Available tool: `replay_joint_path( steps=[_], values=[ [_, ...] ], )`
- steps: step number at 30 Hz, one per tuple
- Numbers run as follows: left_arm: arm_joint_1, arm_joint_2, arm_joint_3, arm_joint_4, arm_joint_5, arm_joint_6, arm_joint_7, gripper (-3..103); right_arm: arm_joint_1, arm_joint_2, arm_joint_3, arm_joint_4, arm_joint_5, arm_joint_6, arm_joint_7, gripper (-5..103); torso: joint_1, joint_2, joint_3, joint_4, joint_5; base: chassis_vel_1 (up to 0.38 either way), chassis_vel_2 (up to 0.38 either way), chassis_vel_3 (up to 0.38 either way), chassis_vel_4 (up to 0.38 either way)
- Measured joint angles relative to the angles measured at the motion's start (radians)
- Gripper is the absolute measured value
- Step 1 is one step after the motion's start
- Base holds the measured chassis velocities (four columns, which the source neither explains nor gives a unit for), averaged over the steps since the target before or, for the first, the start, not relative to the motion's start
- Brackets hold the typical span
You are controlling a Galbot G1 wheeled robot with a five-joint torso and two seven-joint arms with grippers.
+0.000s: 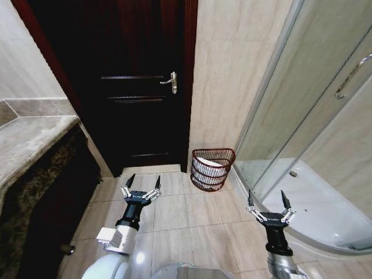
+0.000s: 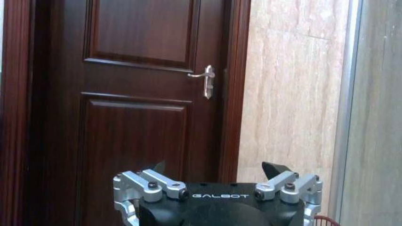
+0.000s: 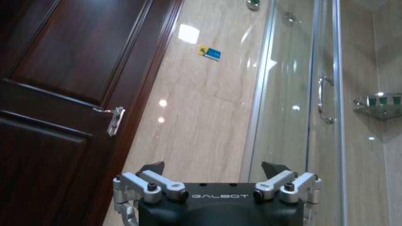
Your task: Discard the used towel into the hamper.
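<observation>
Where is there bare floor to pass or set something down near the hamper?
Bare tile runs between the left gripper and right gripper, both open and empty, up to the door. It is tight at the hamper, which is wedged in the corner between wall and shower glass, white cloth inside.

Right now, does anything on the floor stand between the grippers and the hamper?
Nothing visible does. The hamper sits against the wall between door and shower, with bare floor tiles between it and the open left gripper and right gripper. White cloth already lies inside it.
</observation>
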Motion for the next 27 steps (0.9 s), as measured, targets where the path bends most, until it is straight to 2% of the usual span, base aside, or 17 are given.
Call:
replay_joint_path(
  steps=[13, 21, 27],
  values=[
    [0.000, 0.000, 0.000, 0.000, 0.000, 0.000, 0.000, 100, 0.004, 0.000, 0.008, -0.011, -0.008, 0.032, 0.021, 100, -0.021, -0.051, -0.030, 0.0000, 0.0000, 0.000, 0.000, 0.000, 0.000],
    [0.000, 0.000, 0.000, 0.000, 0.000, 0.000, 0.000, 100, 0.007, 0.000, 0.004, -0.016, 0.017, 0.079, -0.025, 100, -0.037, -0.091, -0.054, 0.0000, 0.0001, 0.000, 0.000, 0.000, 0.000],
    [0.000, 0.000, 0.000, 0.000, 0.000, 0.000, 0.000, 100, 0.011, 0.000, 0.002, -0.013, 0.028, 0.086, -0.041, 100, -0.046, -0.113, -0.067, 0.0000, 0.0000, 0.000, 0.000, 0.000, 0.000]
  ],
)
